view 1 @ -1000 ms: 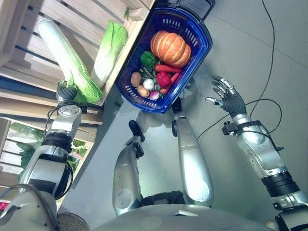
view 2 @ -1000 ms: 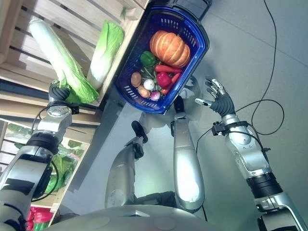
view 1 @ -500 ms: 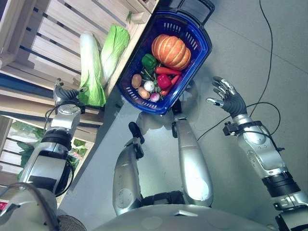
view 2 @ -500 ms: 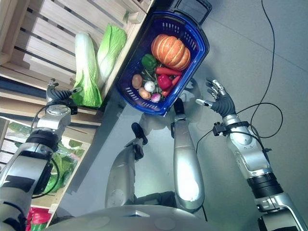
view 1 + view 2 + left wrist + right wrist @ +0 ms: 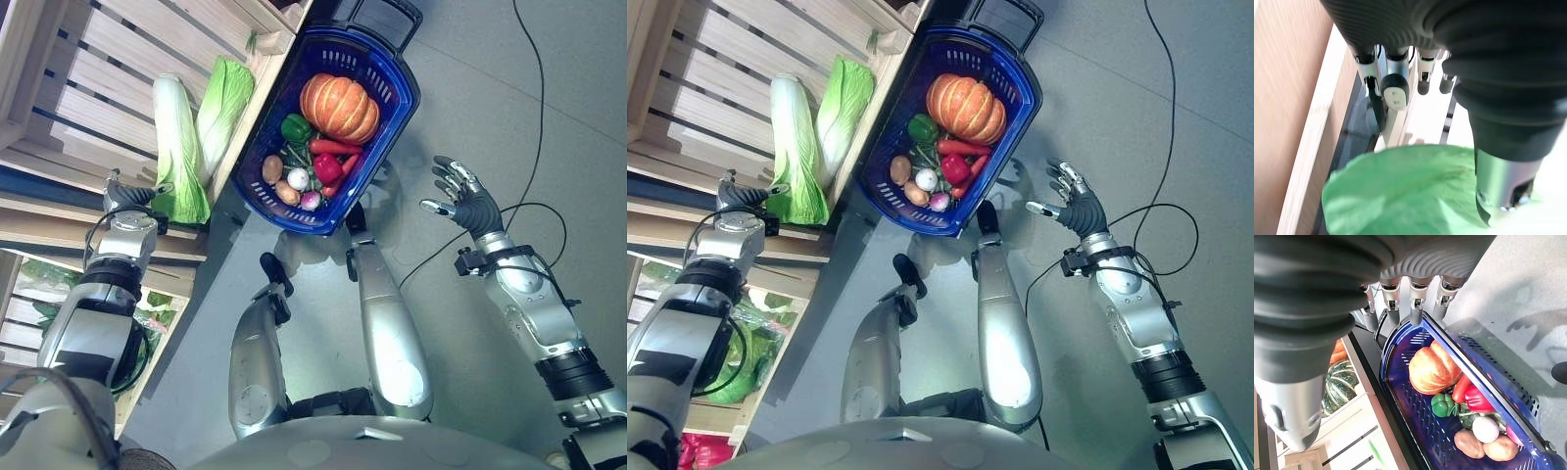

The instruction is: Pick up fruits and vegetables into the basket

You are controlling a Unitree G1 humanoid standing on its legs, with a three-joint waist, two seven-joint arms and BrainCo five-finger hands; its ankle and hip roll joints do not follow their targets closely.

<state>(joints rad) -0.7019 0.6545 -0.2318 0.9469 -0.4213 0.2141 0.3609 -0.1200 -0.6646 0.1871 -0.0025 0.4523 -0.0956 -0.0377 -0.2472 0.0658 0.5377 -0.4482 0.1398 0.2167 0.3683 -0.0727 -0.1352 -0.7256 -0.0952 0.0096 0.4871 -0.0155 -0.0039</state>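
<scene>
The left hand point(image 5: 129, 195) sits at the front edge of the wooden crate point(image 5: 88, 93), fingers spread and relaxed, gripping nothing. Its wrist view shows straight fingers point(image 5: 1396, 73) reaching over the slats, with the green leafy end of a cabbage point(image 5: 1405, 191) just below the thumb. From the head views, that cabbage point(image 5: 174, 147) lies on the crate slats, its white stem pointing away from the robot and its green end close to the left hand's fingertips; I cannot tell whether they touch. A second cabbage point(image 5: 221, 98) lies just beside it, against the crate's right rail.

Right of the crate, on the grey floor point(image 5: 549, 108), stands the blue basket point(image 5: 397, 98), its near side close to the crate edge. Inside are an orange pumpkin point(image 5: 339, 107) at the far end, a green pepper point(image 5: 295, 128), a long red chilli point(image 5: 338, 148), a red pepper point(image 5: 326, 168), a white onion point(image 5: 298, 179), two brown potatoes point(image 5: 273, 169), and a small pinkish bulb point(image 5: 311, 201) at the near end.

Further right, the right hand point(image 5: 468, 201) hangs over the floor, well apart from the basket, palm turned toward it, fingers spread and empty. Its wrist view looks past its straight fingers point(image 5: 1415, 303) down into the basket, and shows a dark green squash point(image 5: 1339, 387) in a crate beyond.
</scene>
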